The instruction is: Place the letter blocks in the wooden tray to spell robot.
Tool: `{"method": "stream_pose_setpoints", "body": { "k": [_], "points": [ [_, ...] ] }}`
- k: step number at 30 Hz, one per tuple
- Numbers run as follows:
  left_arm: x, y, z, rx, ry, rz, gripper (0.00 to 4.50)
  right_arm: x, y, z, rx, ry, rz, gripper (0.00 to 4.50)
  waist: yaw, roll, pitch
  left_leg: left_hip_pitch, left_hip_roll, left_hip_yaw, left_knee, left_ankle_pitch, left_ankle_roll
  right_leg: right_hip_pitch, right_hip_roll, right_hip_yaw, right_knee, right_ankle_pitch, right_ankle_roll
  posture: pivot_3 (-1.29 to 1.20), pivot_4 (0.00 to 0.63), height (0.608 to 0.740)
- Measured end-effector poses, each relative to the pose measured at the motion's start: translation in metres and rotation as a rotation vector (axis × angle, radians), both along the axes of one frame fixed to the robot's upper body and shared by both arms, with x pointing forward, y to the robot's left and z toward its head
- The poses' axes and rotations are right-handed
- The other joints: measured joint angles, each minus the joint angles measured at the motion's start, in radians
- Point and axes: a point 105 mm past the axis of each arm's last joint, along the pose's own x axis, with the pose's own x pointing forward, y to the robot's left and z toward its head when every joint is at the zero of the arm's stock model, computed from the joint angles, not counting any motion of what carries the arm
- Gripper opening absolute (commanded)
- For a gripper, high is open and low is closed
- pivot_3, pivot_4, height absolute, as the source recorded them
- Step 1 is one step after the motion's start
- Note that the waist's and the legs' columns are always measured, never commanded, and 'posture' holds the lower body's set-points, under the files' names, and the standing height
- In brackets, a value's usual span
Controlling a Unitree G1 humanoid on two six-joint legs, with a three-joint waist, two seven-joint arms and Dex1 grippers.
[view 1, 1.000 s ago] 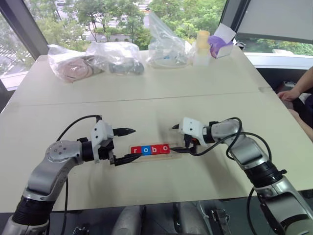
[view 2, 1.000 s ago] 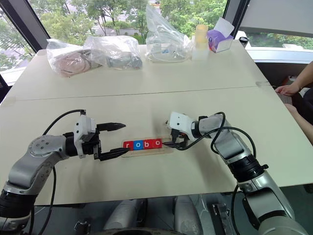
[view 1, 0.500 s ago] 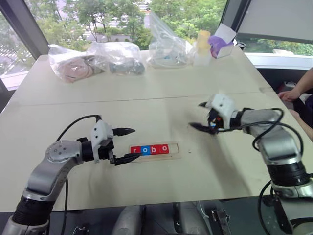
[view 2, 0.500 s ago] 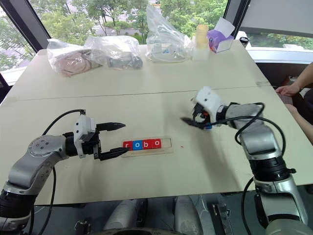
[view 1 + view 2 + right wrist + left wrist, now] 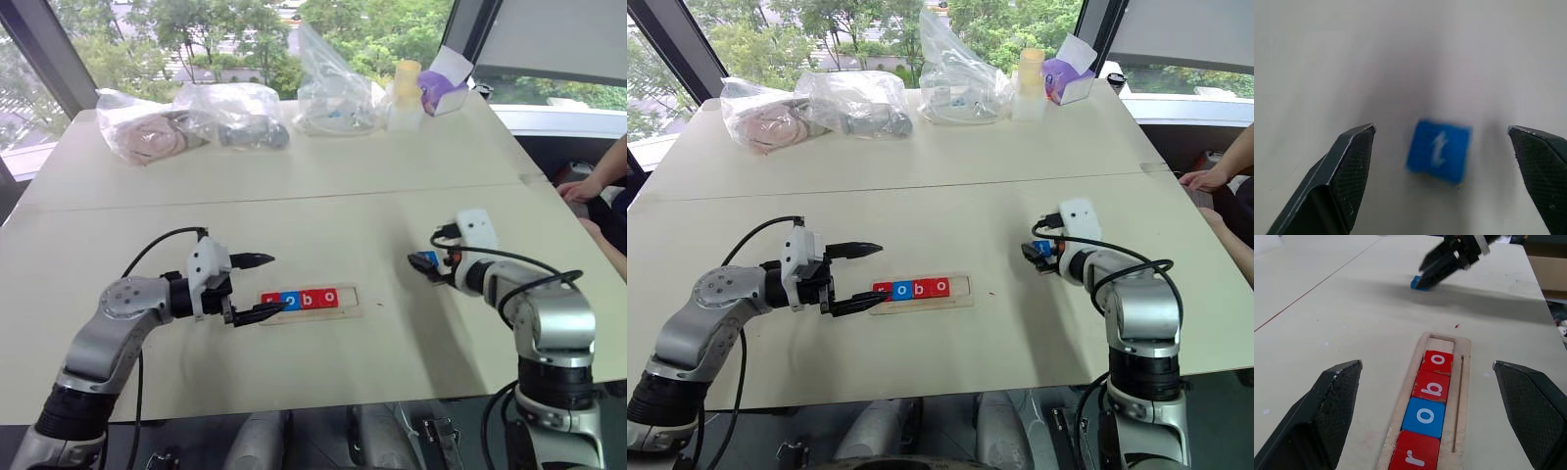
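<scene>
From the head views, the wooden tray (image 5: pixel 312 300) lies on the pale counter (image 5: pixel 294 215) near its front edge, with four letter blocks in a row filling it from its left end: a red r (image 5: pixel 271 301), a blue o (image 5: pixel 291 300), a red b (image 5: pixel 310 298) and a red o (image 5: pixel 329 296). The tray's right end slot is bare. The left gripper (image 5: pixel 253 287) sits at the tray's left end, fingers spread, one on each side of the tray's line. Well to the right, the right gripper (image 5: pixel 1036 257) is angled down over a blue block (image 5: pixel 1046 249) on the counter, apart from the tray. Plastic bags (image 5: pixel 235 115) and a tissue box (image 5: pixel 443 90) stand along the far edge, and a person's hand (image 5: pixel 580 188) rests at the right.

In the left wrist view, the two fingers (image 5: pixel 1327 416) stand wide, flanking the tray (image 5: pixel 1462 382) with the four tiles reading r, o, b, o; the other gripper shows beyond, over the blue block (image 5: pixel 1418 282).

In the right wrist view, the fingers (image 5: pixel 1337 181) are spread wide, the blue t block (image 5: pixel 1439 151) flat on the counter between them, touched by neither.
</scene>
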Motion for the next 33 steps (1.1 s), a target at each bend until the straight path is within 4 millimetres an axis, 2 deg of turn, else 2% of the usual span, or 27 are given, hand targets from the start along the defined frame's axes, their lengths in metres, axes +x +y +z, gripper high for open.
{"method": "stream_pose_setpoints", "body": {
  "k": [4,5,7,12,16,25,30,32,33],
  "points": [
    [0.002,-0.002,0.001,-0.007,-0.008,-0.003,4.5,0.001,0.001,-0.002,-0.007,-0.003,-0.025,4.42,-0.001,0.0,0.0,0.0,0.0,0.0,0.001,0.0,0.0,0.0,0.001,0.0,0.0,0.0,0.0,0.0,0.15,0.74],
    [0.002,-0.002,0.002,-0.008,-0.011,-0.004,4.5,0.001,0.002,-0.002,-0.013,-0.005,-0.026,4.18,-0.001,0.0,0.0,0.0,0.0,0.0,0.001,0.0,0.0,0.0,0.001,0.0,0.0,0.0,0.0,0.0,0.15,0.74],
    [0.002,-0.003,0.003,-0.009,-0.015,-0.003,4.5,0.002,0.003,-0.003,-0.016,-0.012,-0.04,3.61,-0.002,0.0,0.0,0.0,0.0,0.0,0.001,0.0,0.0,0.0,0.001,0.0,0.0,0.0,0.0,0.0,0.15,0.74],
    [0.003,-0.003,0.003,-0.012,-0.016,0.003,4.5,0.005,0.007,-0.003,-0.009,-0.02,-0.069,1.12,-0.004,-0.001,-0.001,0.001,0.001,0.0,0.0,0.0,0.0,0.0,0.001,0.0,0.001,0.0,0.0,0.0,0.15,0.74],
    [0.002,-0.003,0.001,-0.019,-0.009,0.009,4.5,-0.004,0.017,-0.005,-0.02,0.009,-0.043,1.14,-0.003,0.0,-0.001,0.001,0.001,-0.001,0.0,0.0,0.0,0.0,0.001,0.0,0.001,0.0,0.0,0.0,0.15,0.74],
    [0.0,-0.003,-0.004,-0.025,0.006,0.019,4.5,-0.066,0.046,-0.012,0.011,0.099,0.092,1.14,0.0,-0.001,-0.001,0.0,0.001,-0.001,0.0,0.0,0.0,0.001,0.001,-0.001,0.0,0.0,0.0,0.0,0.15,0.74],
    [0.0,-0.004,-0.004,-0.028,0.007,0.018,4.5,-0.072,0.05,-0.013,0.035,0.107,0.121,1.14,-0.002,-0.001,-0.001,0.0,0.001,-0.001,0.0,0.0,0.0,0.001,0.001,-0.001,0.0,-0.001,-0.001,0.0,0.15,0.74],
    [0.0,-0.004,-0.004,-0.029,0.007,0.018,4.5,-0.073,0.052,-0.013,0.041,0.108,0.13,2.15,-0.002,-0.001,-0.001,0.0,0.001,-0.001,0.0,0.0,0.0,0.001,0.001,-0.001,0.0,-0.001,-0.001,0.0,0.15,0.74],
    [0.0,-0.004,-0.004,-0.029,0.006,0.018,4.5,-0.072,0.053,-0.012,0.043,0.107,0.135,2.46,-0.002,-0.001,-0.001,0.0,0.001,-0.001,0.0,0.0,0.0,0.001,0.001,-0.001,0.0,-0.001,0.0,0.0,0.15,0.74]
  ]
}}
